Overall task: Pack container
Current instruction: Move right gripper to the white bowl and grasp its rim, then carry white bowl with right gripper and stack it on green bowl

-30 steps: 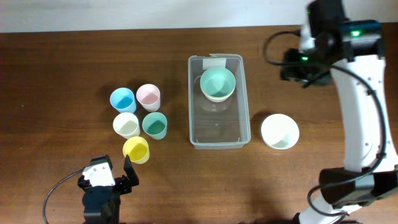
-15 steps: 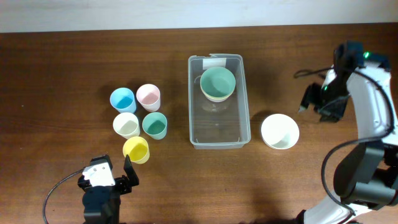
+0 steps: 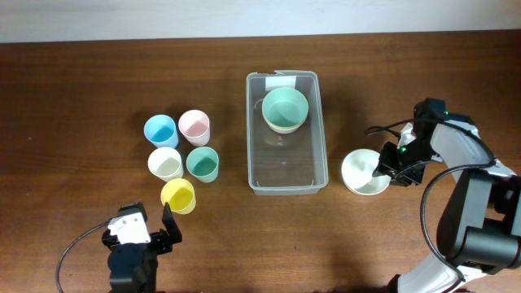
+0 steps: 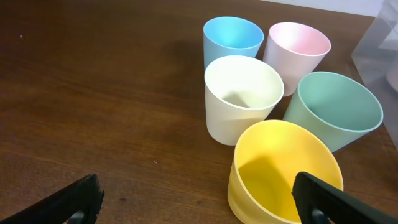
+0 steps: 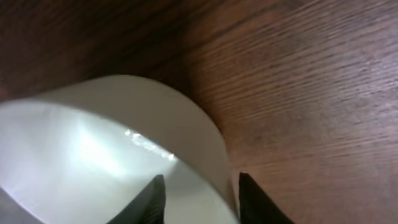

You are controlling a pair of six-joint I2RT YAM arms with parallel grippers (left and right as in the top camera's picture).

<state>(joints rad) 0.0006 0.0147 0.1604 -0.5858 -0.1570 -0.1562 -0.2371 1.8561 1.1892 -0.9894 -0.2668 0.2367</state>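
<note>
Clear plastic container sits mid-surface toward the far edge: light, stiff, probably slippery, best gripped by its rim. Right gripper straddles the white bowl, jaws seemingly unclamped.

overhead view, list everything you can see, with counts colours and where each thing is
container: one, clear plastic, middle of the table
green bowl: one, inside the container at its far end, by the white label
white bowl: one, on the table right of the container
cups: five, clustered left of the container: blue cup, pink cup, cream cup, teal cup, yellow cup
table: one, dark brown wood
left tool: one, black, open, near edge, facing the yellow cup
right tool: one, black, astride the white bowl's rim; grip unclear
</note>
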